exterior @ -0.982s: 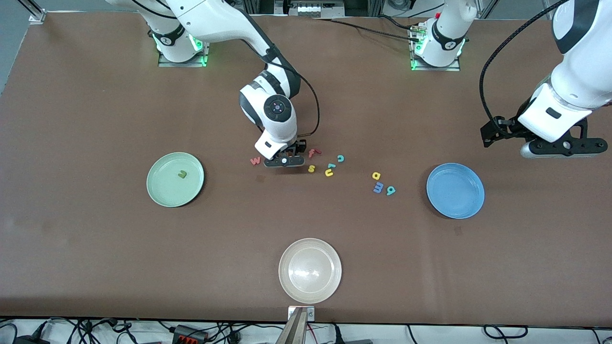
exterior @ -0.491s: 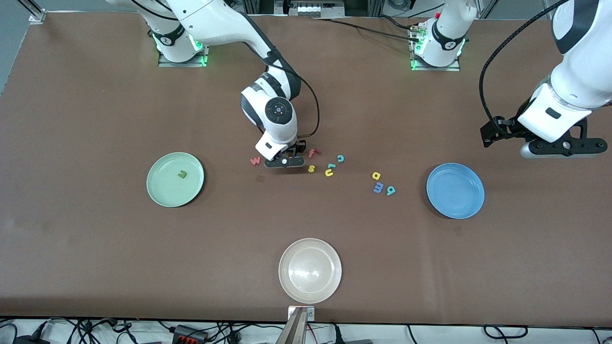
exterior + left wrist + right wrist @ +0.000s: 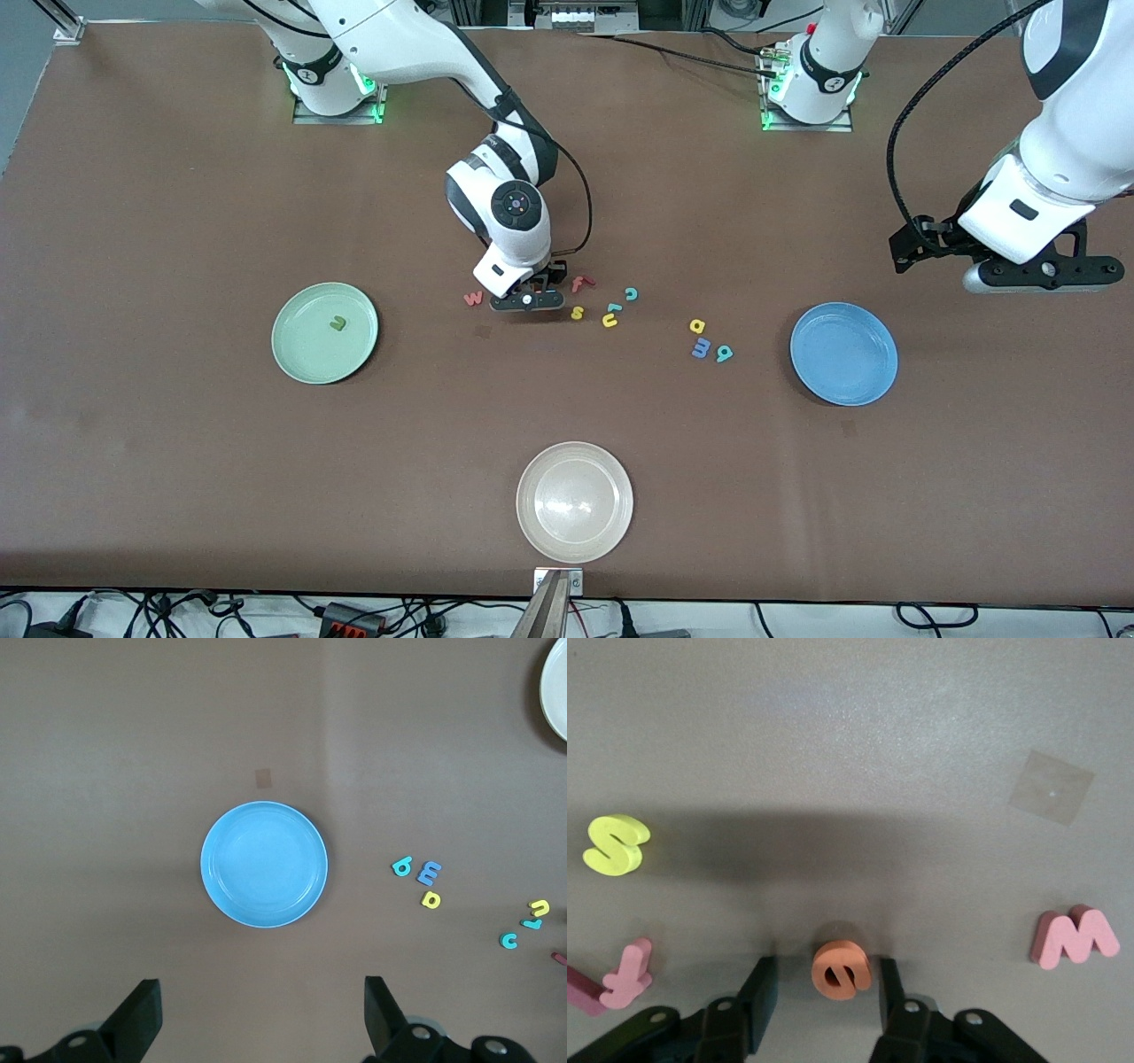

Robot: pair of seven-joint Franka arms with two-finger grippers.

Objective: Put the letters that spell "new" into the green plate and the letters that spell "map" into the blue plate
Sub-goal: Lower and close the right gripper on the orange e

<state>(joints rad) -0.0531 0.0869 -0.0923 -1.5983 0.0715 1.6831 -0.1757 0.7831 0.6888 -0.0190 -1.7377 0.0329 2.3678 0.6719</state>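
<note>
My right gripper (image 3: 529, 292) is down at the table among the letters, its fingers open on either side of the orange "e" (image 3: 842, 969), with a small gap at each side. The red-pink "w" (image 3: 474, 299) lies beside it toward the right arm's end. In the green plate (image 3: 301, 354) lies the dark green "n" (image 3: 337, 323). The yellow "a" (image 3: 697, 326), blue-purple "m" (image 3: 701, 347) and teal "p" (image 3: 724, 354) lie in a cluster near the blue plate (image 3: 843, 353). My left gripper (image 3: 1036, 275) waits open in the air, over the table beside that plate.
A red "f" (image 3: 579, 283), yellow "s" (image 3: 577, 312), yellow "u" (image 3: 609, 321) and teal "c" (image 3: 631, 293) lie just past my right gripper toward the left arm's end. A cream-white plate (image 3: 574, 501) stands near the table's front edge.
The right gripper's fingers have narrowed in around the orange "e". The left arm has not moved.
</note>
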